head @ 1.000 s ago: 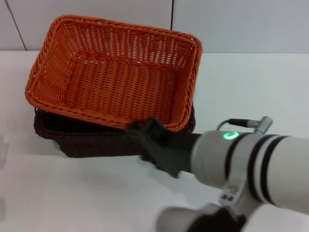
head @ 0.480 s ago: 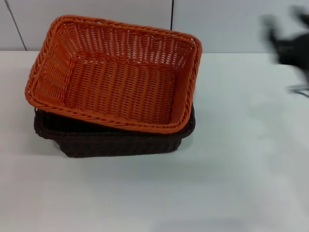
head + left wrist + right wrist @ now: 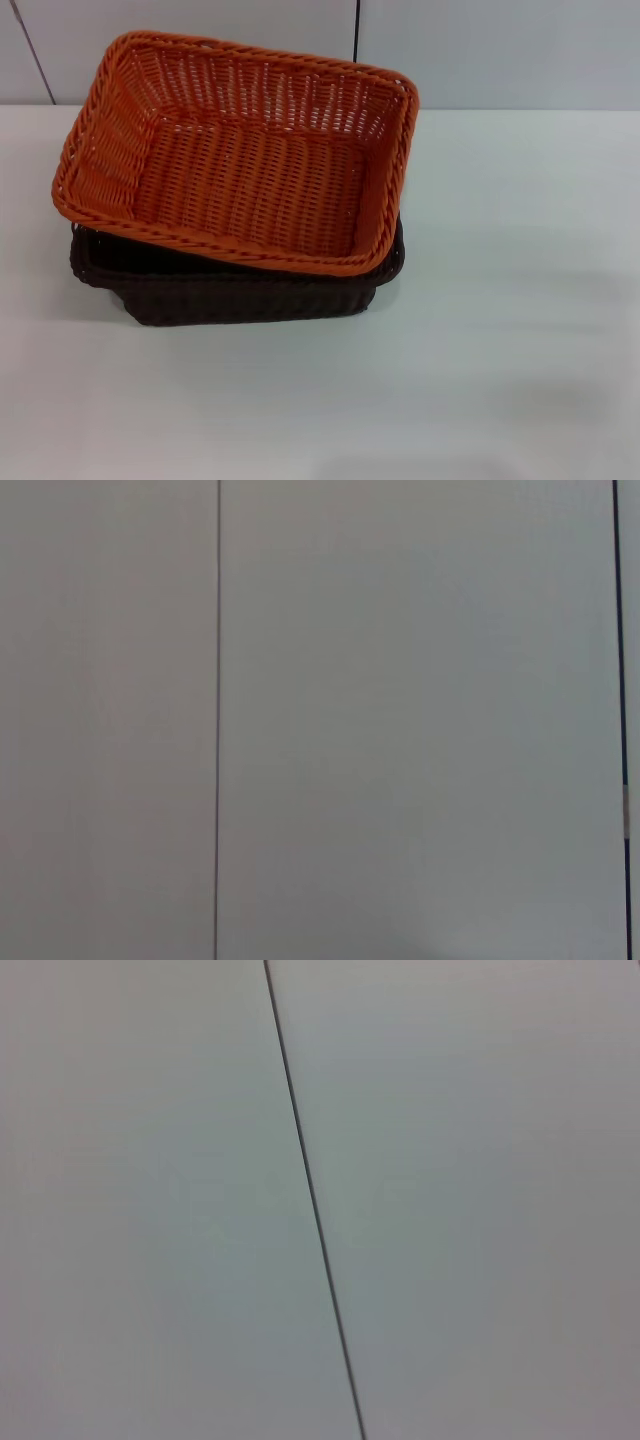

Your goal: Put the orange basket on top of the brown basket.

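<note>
Where the orange basket (image 3: 240, 150) sits askew atop the brown basket (image 3: 240, 285) on the desk (image 3: 500, 330), we cannot tell either hand's state.

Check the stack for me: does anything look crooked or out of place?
Slightly. The bright orange woven basket sits on the dark brown woven basket but not squarely: it is tilted and twisted, its near-left corner overhanging the brown rim. Nothing looks damaged. Neither tool is in view.

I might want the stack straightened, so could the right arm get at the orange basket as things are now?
Probably yes. The orange basket sits on top of the brown basket, tilted, with nothing over or beside it on the table. Neither arm is in view.
</note>
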`<state>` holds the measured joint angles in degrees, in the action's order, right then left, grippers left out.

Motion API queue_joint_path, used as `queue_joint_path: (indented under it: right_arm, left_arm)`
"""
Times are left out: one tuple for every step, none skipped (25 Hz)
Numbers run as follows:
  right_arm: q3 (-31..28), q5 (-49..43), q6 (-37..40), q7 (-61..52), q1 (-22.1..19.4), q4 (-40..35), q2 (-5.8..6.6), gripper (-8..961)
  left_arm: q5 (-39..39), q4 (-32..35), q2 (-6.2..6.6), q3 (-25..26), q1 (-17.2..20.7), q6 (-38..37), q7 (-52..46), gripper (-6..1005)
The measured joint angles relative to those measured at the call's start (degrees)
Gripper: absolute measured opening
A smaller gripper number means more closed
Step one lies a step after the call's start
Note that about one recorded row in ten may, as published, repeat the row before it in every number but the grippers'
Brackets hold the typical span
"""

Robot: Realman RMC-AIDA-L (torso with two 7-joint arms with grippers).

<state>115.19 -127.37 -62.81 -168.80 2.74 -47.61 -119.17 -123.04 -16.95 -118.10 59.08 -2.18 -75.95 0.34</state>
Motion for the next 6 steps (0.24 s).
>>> queue_joint_path:
  right_arm:
    - [0.3,0.1,-0.1,0.0,0.1,0.1,0.01,572]
    - [0.9,0.2,-0.3,-0.1,0.3,0.4,0.03,572]
    - [0.9,0.2,-0.3,-0.1,0.3,0.4,0.03,572]
    - [1.2,0.3,-0.6,-0.2,0.7,1.0,0.04,572]
    - [1.2,0.3,-0.6,-0.2,0.7,1.0,0.04,572]
    - [1.3,0.3,-0.7,-0.2,0.8,1.1,0.03,572]
  left_arm:
    - [0.0,0.4,0.0,0.0,-0.1,0.0,-0.1,783]
    - [0.0,0.7,-0.02,0.1,-0.2,0.0,-0.3,783]
    - [0.0,0.7,-0.02,0.1,-0.2,0.0,-0.3,783]
    - [0.0,0.8,-0.02,0.1,-0.2,-0.1,-0.5,783]
    - [0.0,1.1,-0.03,0.2,-0.2,-0.3,-1.1,783]
    - [0.0,1.1,-0.05,0.4,-0.2,-0.4,-1.3,783]
